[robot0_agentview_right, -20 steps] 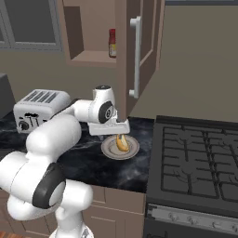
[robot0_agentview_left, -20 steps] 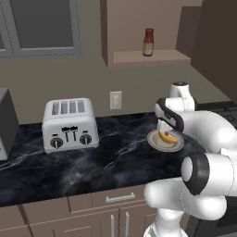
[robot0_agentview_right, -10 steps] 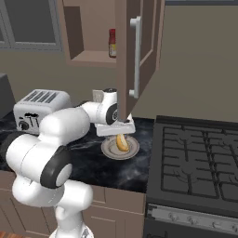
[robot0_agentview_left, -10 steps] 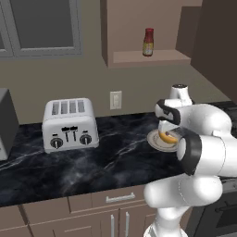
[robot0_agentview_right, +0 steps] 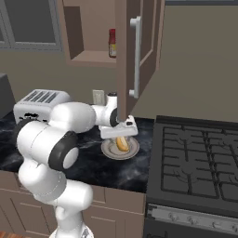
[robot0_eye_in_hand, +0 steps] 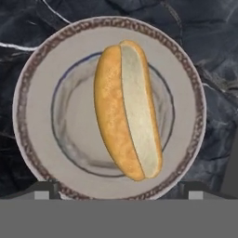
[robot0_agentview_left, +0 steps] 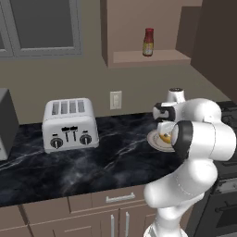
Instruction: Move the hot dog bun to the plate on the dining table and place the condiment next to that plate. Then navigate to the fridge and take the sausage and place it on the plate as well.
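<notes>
Golden split hot dog bun (robot0_eye_in_hand: 128,111) lies on round grey brown-rimmed plate (robot0_eye_in_hand: 32,139), plate on black marble counter (robot0_agentview_left: 115,157). Silver four-slot toaster (robot0_agentview_left: 69,124) sits left of plate, well apart. Red condiment bottle (robot0_agentview_left: 148,42) stands on open wall shelf (robot0_agentview_left: 139,58) above. Black gas stove (robot0_agentview_right: 200,167) right of plate. Wide-spread gripper (robot0_agentview_right: 119,132) directly above bun.

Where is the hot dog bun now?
The hot dog bun lies on a plate on the black counter, left of the stove in the right base view, under the open gripper.
</notes>
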Controlling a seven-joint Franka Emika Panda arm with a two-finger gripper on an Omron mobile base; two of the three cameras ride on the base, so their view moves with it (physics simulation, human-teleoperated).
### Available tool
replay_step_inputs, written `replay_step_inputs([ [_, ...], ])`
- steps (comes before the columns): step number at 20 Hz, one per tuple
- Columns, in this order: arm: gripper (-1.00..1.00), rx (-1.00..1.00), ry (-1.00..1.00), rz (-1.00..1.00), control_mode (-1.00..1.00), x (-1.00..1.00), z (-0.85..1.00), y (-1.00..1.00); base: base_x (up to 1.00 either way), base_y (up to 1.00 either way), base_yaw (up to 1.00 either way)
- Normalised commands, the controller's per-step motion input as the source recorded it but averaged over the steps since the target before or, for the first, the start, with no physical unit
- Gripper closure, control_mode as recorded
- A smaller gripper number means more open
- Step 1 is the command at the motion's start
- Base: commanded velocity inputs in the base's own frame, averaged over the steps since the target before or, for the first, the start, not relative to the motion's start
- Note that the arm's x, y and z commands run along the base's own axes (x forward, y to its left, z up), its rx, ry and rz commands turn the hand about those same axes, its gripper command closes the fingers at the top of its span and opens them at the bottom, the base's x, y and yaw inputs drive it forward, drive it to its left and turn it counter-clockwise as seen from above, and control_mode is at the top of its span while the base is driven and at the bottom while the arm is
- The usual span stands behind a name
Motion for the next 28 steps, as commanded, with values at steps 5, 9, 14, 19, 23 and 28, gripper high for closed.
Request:
replay_step_inputs([
  [5, -1.0, 0.0, 0.0, 0.02, -1.0, 0.31, -0.26, -0.02, 0.0, 0.0, 0.0],
  [9, -1.0, 0.0, 0.0, 0.03, -1.0, 0.42, -0.26, -0.08, 0.0, 0.0, 0.0],
  [14, -1.0, 0.0, 0.0, 0.02, -1.0, 0.3, -0.22, -0.03, 0.0, 0.0, 0.0],
  [19, -1.0, 0.0, 0.0, 0.02, -1.0, 0.11, -0.22, 0.0, 0.0, 0.0, 0.0],
  [23, -1.0, 0.0, 0.0, 0.0, -1.0, 0.0, -0.19, 0.0, 0.0, 0.0, 0.0],
  [28, -1.0, 0.0, 0.0, -0.01, -1.0, -0.05, -0.12, 0.0, 0.0, 0.0, 0.0],
])
